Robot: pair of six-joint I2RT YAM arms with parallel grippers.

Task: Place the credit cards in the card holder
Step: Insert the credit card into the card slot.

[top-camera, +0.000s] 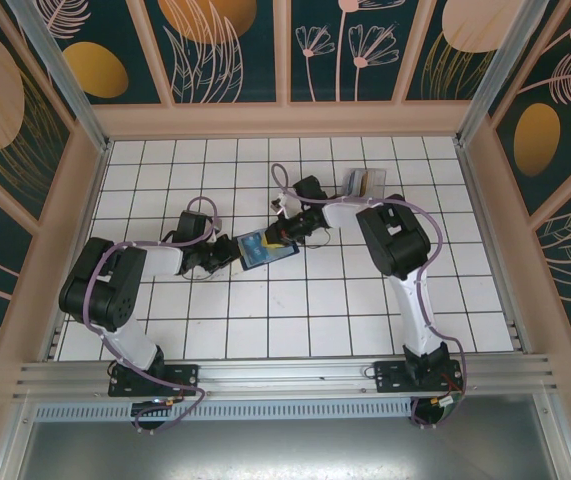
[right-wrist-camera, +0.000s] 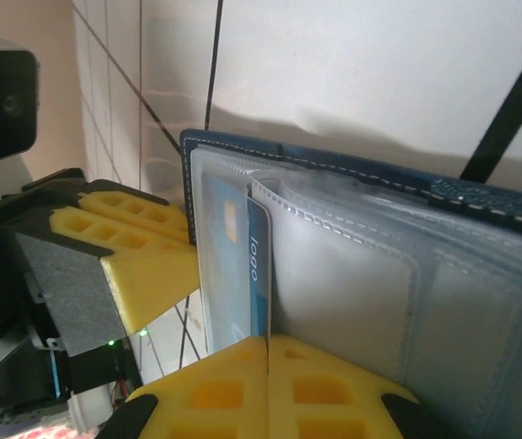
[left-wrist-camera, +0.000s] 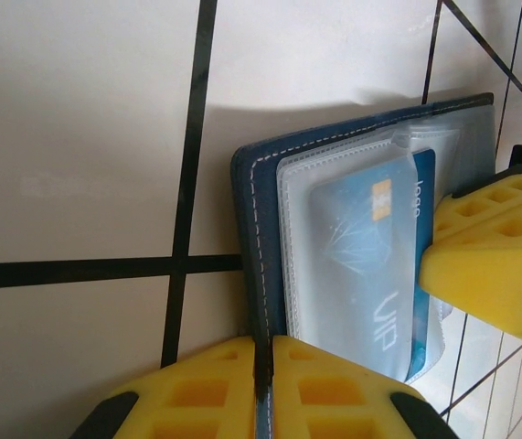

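Clamped tight at 6 o'clock of the left wrist view: left gripper [left-wrist-camera: 262,389], pinching the navy cover edge of the holder [left-wrist-camera: 253,183]. Spread open near the middle of the table [top-camera: 365,300], clear sleeves facing up. Mostly inside one sleeve, a blue card [left-wrist-camera: 423,178], one long edge sticking out. Up against that free edge, at 6 o'clock of the right wrist view: right gripper [right-wrist-camera: 268,357], closed with nothing in it. Well apart, at 2 o'clock from the holder in the top view: a clear rack [top-camera: 366,182].
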